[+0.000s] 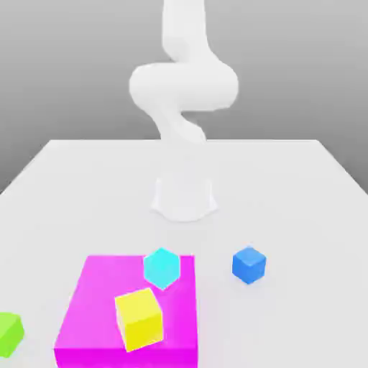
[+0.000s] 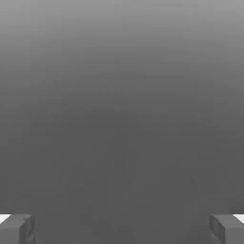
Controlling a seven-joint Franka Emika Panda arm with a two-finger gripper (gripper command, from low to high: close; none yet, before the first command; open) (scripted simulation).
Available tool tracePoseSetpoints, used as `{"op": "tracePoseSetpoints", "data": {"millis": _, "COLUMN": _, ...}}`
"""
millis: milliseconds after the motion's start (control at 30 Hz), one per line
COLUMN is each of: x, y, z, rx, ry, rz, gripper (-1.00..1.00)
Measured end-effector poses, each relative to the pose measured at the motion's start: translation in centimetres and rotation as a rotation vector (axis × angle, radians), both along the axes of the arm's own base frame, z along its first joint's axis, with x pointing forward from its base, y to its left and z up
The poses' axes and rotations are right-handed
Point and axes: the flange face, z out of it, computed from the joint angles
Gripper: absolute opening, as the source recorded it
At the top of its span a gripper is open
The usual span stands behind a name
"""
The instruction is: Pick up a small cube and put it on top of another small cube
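On a white table (image 1: pixel 302 215), left to right in the exterior view: a green cube (image 1: pixel 8 334); a magenta block (image 1: pixel 100 302) bearing yellow (image 1: pixel 140 320) and cyan (image 1: pixel 162 269) cubes — then the white arm (image 1: pixel 183 86), its gripper's (image 2: pixel 122 229) jaws wide apart; rightmost, the small blue cube (image 1: pixel 249 265) — on the table.

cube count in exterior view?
4: cyan and yellow on the magenta slab, blue right of it, green at the left edge, cut off by the frame.
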Motion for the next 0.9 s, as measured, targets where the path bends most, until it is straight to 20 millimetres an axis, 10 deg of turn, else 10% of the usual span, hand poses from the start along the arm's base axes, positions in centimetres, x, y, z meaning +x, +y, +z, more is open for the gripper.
{"op": "tracePoseSetpoints", "data": {"millis": 300, "x": 2.7, "y": 7.6, "z": -22.5, "rx": -0.083, "ry": 0.308, "rz": 0.252, "gripper": 0.0}}
{"op": "tracePoseSetpoints", "data": {"millis": 600, "x": -8.4, "y": 12.2, "z": -45.4, "rx": -0.235, "ry": 0.657, "rz": 0.554, "gripper": 0.0}}
{"op": "tracePoseSetpoints", "data": {"millis": 867, "x": -10.2, "y": 12.3, "z": -52.7, "rx": -0.251, "ry": 0.694, "rz": 0.587, "gripper": 0.0}}
{"op": "tracePoseSetpoints", "data": {"millis": 900, "x": -10.2, "y": 12.3, "z": -53.2, "rx": -0.252, "ry": 0.694, "rz": 0.586, "gripper": -1.0}}
